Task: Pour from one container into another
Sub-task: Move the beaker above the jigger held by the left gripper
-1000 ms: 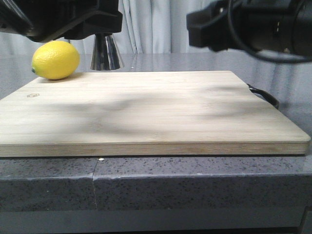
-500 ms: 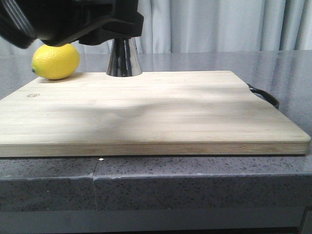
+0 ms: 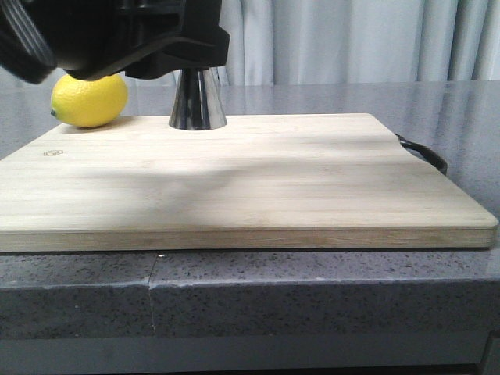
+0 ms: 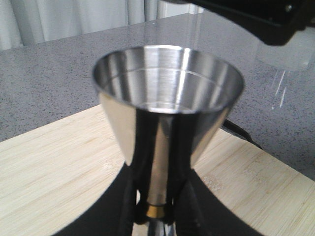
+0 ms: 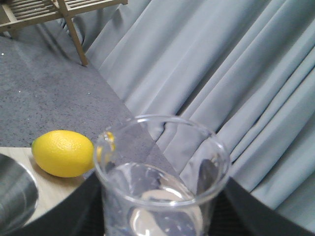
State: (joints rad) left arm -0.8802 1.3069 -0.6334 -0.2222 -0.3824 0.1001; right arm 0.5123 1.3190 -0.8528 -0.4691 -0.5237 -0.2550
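**A:** Left gripper [image 4: 156, 216] status? Fingers clamped on the narrow waist of the shiny steel hourglass-shaped double jigger [image 4: 167, 105], one black finger [image 4: 125, 206] either side of the thin gold band [image 4: 156, 211]. Jigger upright, open cup above the fingers, no liquid visible in the cup.

**B:** Confirmed from the front. Jigger base [image 3: 198, 100] sits at the far edge of the pale rectangular bamboo cutting board [image 3: 242, 180], directly below the black gripper body [image 3: 117, 35]. Can't tell whether the base touches the board or hangs just over it.

**A:** Right gripper: fingertips not visible in its wrist view. Small clear glass beaker [image 5: 162, 182] sits right in front of that camera, dark finger shapes either side of its wall, so it's gripped there. Rim up, spout [image 5: 107, 142] on the lemon side, some clear liquid inside.

**B:** Right arm isn't in the front view.

**A:** Surroundings: yellow lemon [image 3: 89, 100] on the board's far corner, just beside the jigger, on the left gripper's outer side. Board has a black handle loop [image 3: 422, 154] at the opposite end. Speckled grey stone counter [image 3: 312, 289] under it, grey curtain [image 3: 351, 39] behind. Slatted wooden rack [image 5: 44, 10] on the counter beyond the lemon.
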